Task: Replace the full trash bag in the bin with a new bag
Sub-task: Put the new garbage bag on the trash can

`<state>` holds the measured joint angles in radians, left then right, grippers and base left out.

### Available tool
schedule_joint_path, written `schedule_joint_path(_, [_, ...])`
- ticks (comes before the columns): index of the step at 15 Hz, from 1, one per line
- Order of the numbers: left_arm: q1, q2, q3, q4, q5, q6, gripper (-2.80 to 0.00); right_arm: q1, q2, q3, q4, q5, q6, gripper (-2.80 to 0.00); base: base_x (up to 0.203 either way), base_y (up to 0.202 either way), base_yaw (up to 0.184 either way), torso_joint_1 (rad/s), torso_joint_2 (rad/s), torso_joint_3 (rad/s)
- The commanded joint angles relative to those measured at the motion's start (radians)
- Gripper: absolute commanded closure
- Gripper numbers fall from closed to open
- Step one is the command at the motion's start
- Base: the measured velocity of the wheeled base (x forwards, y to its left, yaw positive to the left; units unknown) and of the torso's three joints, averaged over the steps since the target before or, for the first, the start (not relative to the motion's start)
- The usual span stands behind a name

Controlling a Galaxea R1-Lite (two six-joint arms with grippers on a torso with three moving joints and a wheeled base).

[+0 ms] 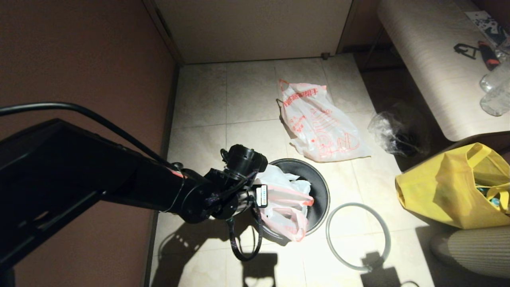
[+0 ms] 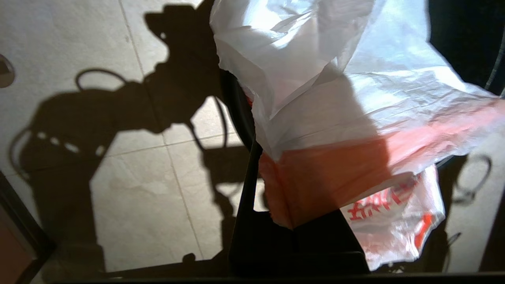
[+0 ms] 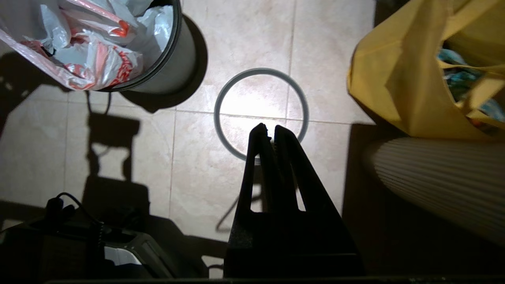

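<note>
Head view: left gripper [image 1: 266,196] clenched on bag [image 1: 287,207] in bin [image 1: 318,187]; lift straight up, slowly; right gripper [image 3: 267,130] closed, empty

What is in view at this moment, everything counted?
new bag: 1, white with red print, on the floor beyond the bin
bin: 1, black, mid-floor
full trash bag: 1, cloudy white, in the bin, draped over its rim
hoop: 1, grey, flat on the floor beside the bin
tote: 1, yellow, on the floor at right
clear bag: 1, crumpled, beside the bench
left gripper: shut on the full trash bag
right gripper: shut, above the hoop
</note>
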<state>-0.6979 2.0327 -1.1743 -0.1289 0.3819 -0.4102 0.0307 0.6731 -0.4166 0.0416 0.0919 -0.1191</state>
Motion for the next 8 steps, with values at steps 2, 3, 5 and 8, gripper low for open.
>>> schedule_joint_path(2, [0.000,0.017,-0.005,-0.001,0.002,-0.005,0.00,0.085,0.411,-0.089,-0.090,-0.014,0.009,0.00,0.000,0.000,0.000,0.000,0.00,0.000])
schedule_joint_path(3, [0.003,0.020,-0.007,-0.003,0.002,-0.004,0.00,0.133,0.518,-0.124,-0.128,-0.045,0.024,0.00,0.000,0.000,0.000,0.000,0.00,0.000])
schedule_joint_path(5, [0.024,0.031,-0.012,-0.012,0.000,-0.004,0.00,0.239,0.732,-0.222,-0.179,-0.109,0.104,0.00,0.000,0.000,0.000,0.000,0.00,0.000])
schedule_joint_path(8, [0.066,0.063,-0.015,-0.047,-0.001,-0.004,0.00,0.395,0.977,-0.350,-0.200,-0.162,0.246,0.00,0.000,0.000,0.000,0.000,0.00,0.000])
